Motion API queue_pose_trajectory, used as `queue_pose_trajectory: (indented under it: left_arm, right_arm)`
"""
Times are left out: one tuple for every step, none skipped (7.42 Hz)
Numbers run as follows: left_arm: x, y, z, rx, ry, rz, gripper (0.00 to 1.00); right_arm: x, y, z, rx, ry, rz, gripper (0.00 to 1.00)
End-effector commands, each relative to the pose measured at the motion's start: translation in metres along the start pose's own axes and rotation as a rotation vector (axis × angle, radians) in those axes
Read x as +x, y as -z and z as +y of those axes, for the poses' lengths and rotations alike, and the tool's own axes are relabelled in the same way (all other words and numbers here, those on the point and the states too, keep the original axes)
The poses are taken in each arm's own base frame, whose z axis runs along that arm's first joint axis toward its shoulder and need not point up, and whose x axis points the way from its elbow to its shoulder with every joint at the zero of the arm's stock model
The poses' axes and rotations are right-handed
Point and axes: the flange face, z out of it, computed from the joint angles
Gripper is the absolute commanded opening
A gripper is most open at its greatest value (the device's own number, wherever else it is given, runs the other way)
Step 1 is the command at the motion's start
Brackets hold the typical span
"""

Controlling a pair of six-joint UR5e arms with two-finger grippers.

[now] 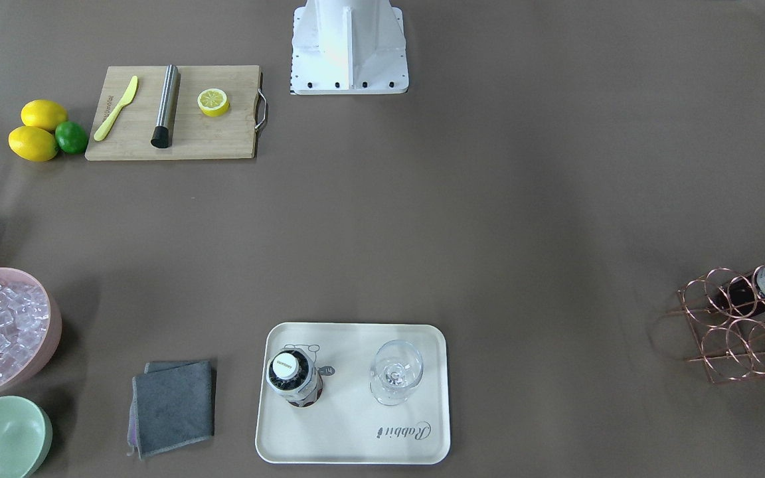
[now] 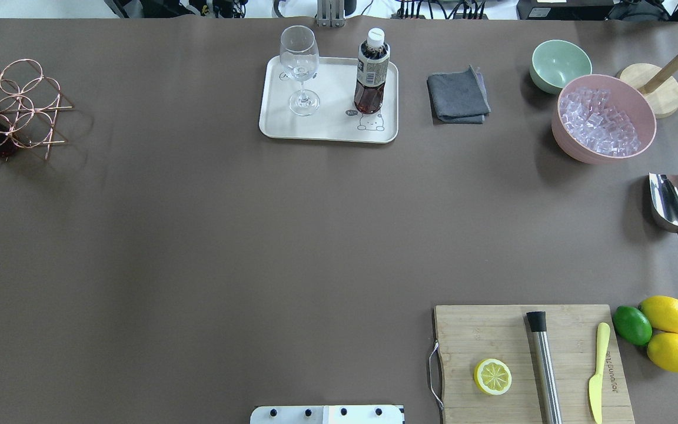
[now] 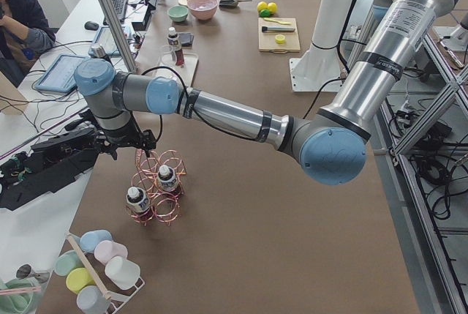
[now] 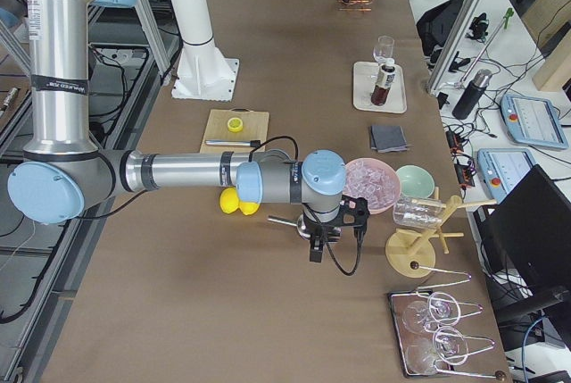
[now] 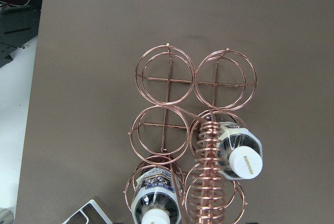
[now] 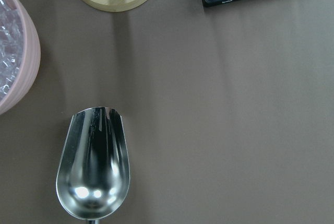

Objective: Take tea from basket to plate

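Note:
One tea bottle (image 1: 295, 378) stands upright on the cream plate (image 1: 349, 431), next to a wine glass (image 1: 396, 372); it also shows in the overhead view (image 2: 372, 73). The copper wire basket (image 5: 167, 80) holds two more tea bottles (image 5: 237, 153) (image 5: 154, 203) in its near cells; the other cells are empty. My left gripper (image 3: 139, 146) hovers just above the basket (image 3: 157, 182). My right gripper (image 4: 317, 249) hangs over the steel scoop (image 6: 94, 166). Both grippers are open.
A pink bowl of ice (image 2: 604, 121), a green bowl (image 2: 559, 65) and a grey cloth (image 2: 458, 94) lie right of the plate. A cutting board (image 2: 533, 359) carries a lemon half, a muddler and a knife. Lemons and a lime (image 2: 662, 330) sit beside it.

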Motion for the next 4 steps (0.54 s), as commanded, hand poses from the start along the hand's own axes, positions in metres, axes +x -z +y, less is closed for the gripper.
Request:
queue_pose_trajectory:
  left_arm:
    - [0.023,0.033,0.014,0.031,0.115,0.032,0.98]
    - [0.042,0.011,0.033,0.068,0.199,0.081,0.98]
    - [0.066,-0.021,0.063,0.129,0.339,0.136,0.98]
    - [0.075,-0.028,0.071,0.125,0.445,0.147,0.98]
  right_arm:
    - [-0.021,-0.02,-0.004,-0.04,0.029,0.002,1.0]
    - [-0.018,-0.025,0.001,-0.049,0.023,0.006,1.0]
    - [-0.017,-0.026,0.001,-0.051,0.021,0.01,1.0]
    - [-0.016,-0.026,0.001,-0.05,0.021,0.013,1.0]
